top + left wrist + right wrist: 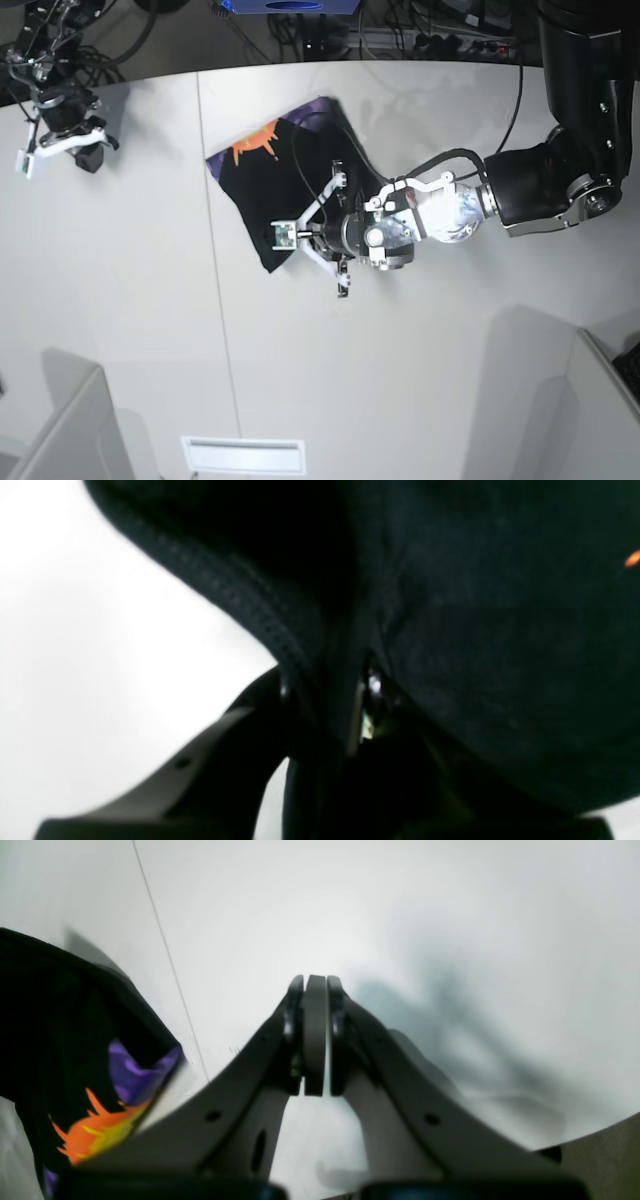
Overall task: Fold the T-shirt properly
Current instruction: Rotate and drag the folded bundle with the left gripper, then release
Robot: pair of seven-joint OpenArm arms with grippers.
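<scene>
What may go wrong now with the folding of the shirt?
The left pincer grips only an edge of the T-shirt; the cloth may slip out or bunch. The right pincer is shut on nothing, far off on the table, so one arm alone may drag the shirt crooked.

surface: white table (120, 330) | on it: black T-shirt (290, 180), folded
</scene>
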